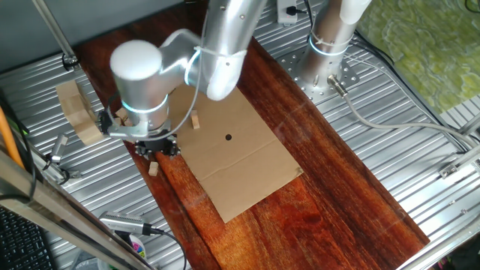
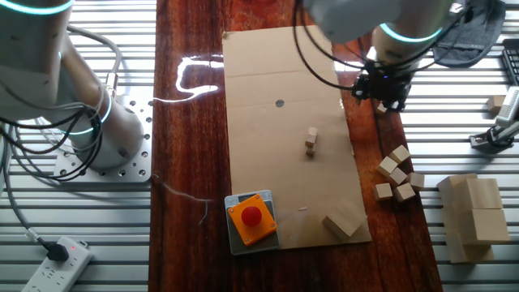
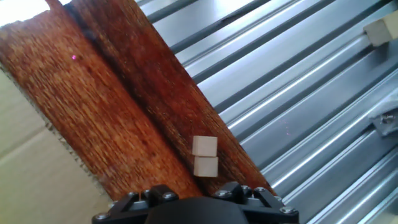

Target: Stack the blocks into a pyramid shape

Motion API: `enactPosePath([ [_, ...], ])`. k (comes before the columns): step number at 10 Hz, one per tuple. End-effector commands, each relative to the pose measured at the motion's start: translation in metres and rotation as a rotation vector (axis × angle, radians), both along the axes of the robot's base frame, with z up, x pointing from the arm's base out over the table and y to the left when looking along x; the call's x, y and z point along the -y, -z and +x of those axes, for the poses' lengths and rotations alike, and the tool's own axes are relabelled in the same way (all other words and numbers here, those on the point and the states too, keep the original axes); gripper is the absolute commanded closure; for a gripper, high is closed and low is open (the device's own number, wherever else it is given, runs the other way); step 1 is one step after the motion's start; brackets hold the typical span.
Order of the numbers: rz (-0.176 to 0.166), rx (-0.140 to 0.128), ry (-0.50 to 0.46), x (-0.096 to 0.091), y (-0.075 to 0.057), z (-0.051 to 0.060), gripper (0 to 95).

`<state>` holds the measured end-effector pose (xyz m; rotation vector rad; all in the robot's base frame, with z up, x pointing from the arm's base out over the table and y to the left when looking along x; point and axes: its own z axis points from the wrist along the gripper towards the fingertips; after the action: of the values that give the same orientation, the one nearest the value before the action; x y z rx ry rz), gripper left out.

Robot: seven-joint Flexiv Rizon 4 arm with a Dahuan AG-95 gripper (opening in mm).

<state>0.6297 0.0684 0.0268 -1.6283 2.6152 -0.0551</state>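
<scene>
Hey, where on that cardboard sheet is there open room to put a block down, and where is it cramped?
The cardboard sheet is bare from the black dot across to its far edge, and between the small block stack and the red button. It is crowded off the sheet's edge, where loose blocks cluster, and under the tool.

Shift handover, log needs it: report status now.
Gripper above wooden tabletop, jaws unreadable. Two blocks touching beneath it; another pair stacked on cardboard. No pyramid yet. Nothing in between.
</scene>
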Motion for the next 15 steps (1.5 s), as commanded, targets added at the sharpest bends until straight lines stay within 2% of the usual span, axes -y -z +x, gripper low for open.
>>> enactPosePath([
  [1,-0.019,-0.041,-0.024,0.0009,-0.0035,-0.0017,38.0],
  [6,-0.038,-0.061,-0.060,0.0009,-0.0035,-0.0017,38.0],
  [9,-0.049,-0.083,-0.082,0.0009,-0.0035,-0.0017,38.0],
  [12,-0.056,-0.084,-0.059,0.0009,-0.0035,-0.0017,38.0],
  [14,-0.073,-0.082,-0.060,0.0009,-0.0035,-0.0017,38.0],
  [15,-0.075,-0.082,-0.066,-0.0002,-0.0040,0.0025,38.0],
])
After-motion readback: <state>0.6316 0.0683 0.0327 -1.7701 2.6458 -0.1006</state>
